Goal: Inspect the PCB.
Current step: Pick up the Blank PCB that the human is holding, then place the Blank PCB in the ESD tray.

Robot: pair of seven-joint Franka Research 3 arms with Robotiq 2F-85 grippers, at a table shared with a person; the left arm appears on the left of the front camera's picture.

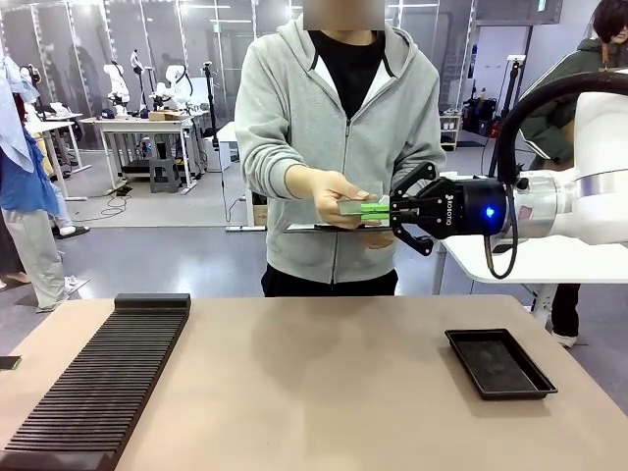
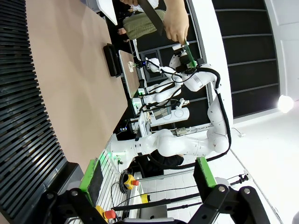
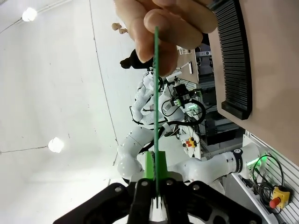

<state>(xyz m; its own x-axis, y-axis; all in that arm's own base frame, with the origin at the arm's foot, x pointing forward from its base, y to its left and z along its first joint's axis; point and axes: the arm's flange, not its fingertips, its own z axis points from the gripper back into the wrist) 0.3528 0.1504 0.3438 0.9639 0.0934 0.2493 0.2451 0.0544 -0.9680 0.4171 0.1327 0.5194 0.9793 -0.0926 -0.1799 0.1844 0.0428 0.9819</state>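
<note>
Front view: a person in a grey zip hoodie stands at the far side of the table [image 1: 324, 402] and holds one end of the PCB [image 1: 350, 207], a thin, flat green board, in one hand [image 1: 332, 189]. The right end effector [image 1: 379, 208] has its green pads clamped on the other end, well above the tabletop. The board lies roughly level between hand and pads. On the pale brown matte table, a black ribbed rack [image 1: 108, 378] of narrow slots runs along the robot's left. A shallow black rectangular tray [image 1: 498, 363] with a raised rim sits to the right.

Right wrist view: the PCB [image 3: 156, 93] shows edge-on as a slim green line. It runs from the closed black fingers up to the person's fingertips [image 3: 161, 21], which pinch its far end.

Left wrist view: the left end effector [image 2: 147, 175] is spread wide and grips nothing. Its green-padded fingers [image 2: 203, 171] rise beside the rack's fine ridges.
</note>
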